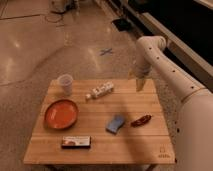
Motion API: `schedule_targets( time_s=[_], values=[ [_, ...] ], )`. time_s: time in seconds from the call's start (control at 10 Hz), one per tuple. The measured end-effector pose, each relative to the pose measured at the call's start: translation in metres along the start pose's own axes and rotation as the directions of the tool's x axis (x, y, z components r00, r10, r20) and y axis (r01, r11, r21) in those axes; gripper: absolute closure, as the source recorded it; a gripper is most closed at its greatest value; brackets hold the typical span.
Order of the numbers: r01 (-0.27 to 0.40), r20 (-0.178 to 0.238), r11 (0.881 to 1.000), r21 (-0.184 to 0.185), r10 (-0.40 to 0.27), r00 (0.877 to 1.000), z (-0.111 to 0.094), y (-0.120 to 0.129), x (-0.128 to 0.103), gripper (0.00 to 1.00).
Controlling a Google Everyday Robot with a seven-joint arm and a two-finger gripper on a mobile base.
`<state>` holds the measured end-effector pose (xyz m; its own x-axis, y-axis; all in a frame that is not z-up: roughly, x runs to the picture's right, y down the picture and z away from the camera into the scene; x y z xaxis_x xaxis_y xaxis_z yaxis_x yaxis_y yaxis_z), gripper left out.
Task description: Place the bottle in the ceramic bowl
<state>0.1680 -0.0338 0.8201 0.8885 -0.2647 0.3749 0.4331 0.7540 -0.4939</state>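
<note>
The small white bottle (100, 91) with a reddish label lies on its side on the wooden table (135, 142), near the back middle. The orange-red ceramic bowl (61, 113) sits at the table's left and holds nothing. My gripper (139, 84) hangs from the white arm above the table's back right corner, well right of the bottle and far from the bowl. It holds nothing that I can see.
A translucent white cup (65, 84) stands at the back left, just behind the bowl. A blue sponge (116, 123) and a red chili-like item (141, 120) lie right of centre. A flat snack bar (76, 142) lies near the front edge.
</note>
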Motion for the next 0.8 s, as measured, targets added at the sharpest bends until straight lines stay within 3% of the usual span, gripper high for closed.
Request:
schedule_targets(
  time_s=[0.6,0.8],
  values=[
    [0.007,-0.003,1.000,0.001,-0.007,1.000,0.002,-0.002,-0.002,0.35],
    [0.069,-0.006,0.997,0.034,-0.069,0.998,0.020,-0.031,-0.031,0.35]
  ],
)
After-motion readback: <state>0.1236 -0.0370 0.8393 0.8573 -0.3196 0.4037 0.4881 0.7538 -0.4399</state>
